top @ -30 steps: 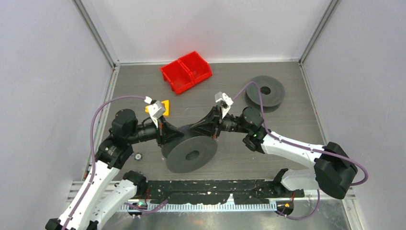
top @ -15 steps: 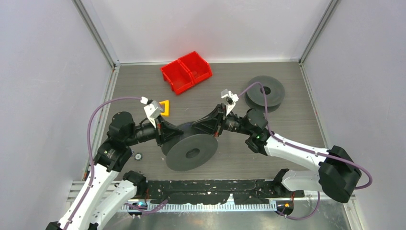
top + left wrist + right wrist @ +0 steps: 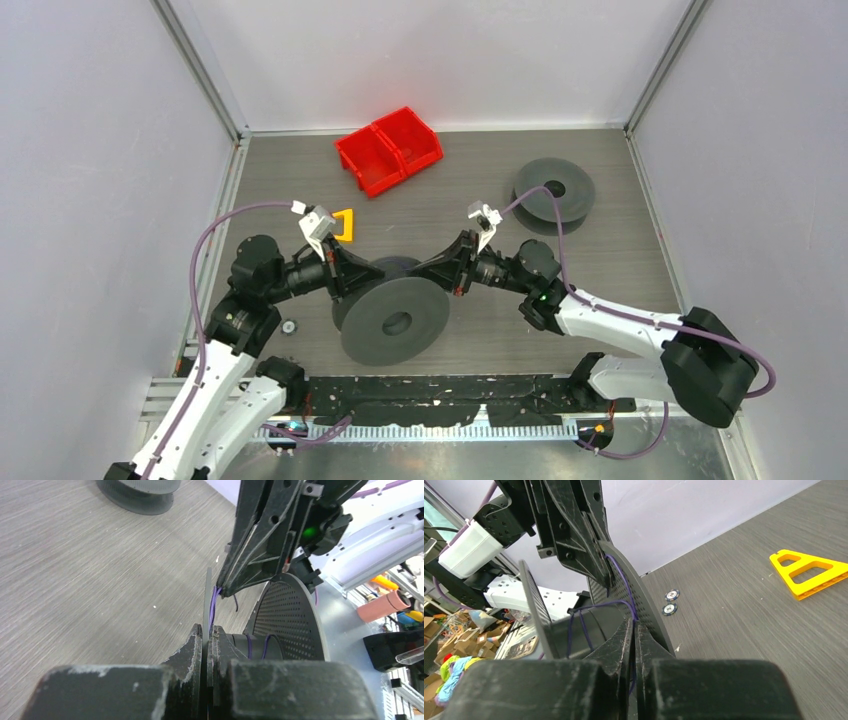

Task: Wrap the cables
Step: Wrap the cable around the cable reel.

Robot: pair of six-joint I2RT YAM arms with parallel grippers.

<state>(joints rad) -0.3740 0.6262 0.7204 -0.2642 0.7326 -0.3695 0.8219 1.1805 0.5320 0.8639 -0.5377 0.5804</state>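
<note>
Shifted slightly toward 9 o'clock, the spool (image 3: pixel 395 320) stays rim-clamped by the left gripper (image 3: pixel 206 630) while the right gripper (image 3: pixel 634 625) pinches the thin purple cable (image 3: pixel 621 580) beside its hub, so winding looks underway.

The cable (image 3: pixel 623 582), a thin purple wire, lies in a few loose turns around the hub of the upright dark grey spool (image 3: pixel 395 320), one slack strand arching along a flange down between the right gripper's (image 3: pixel 633 625) closed fingers.
</note>
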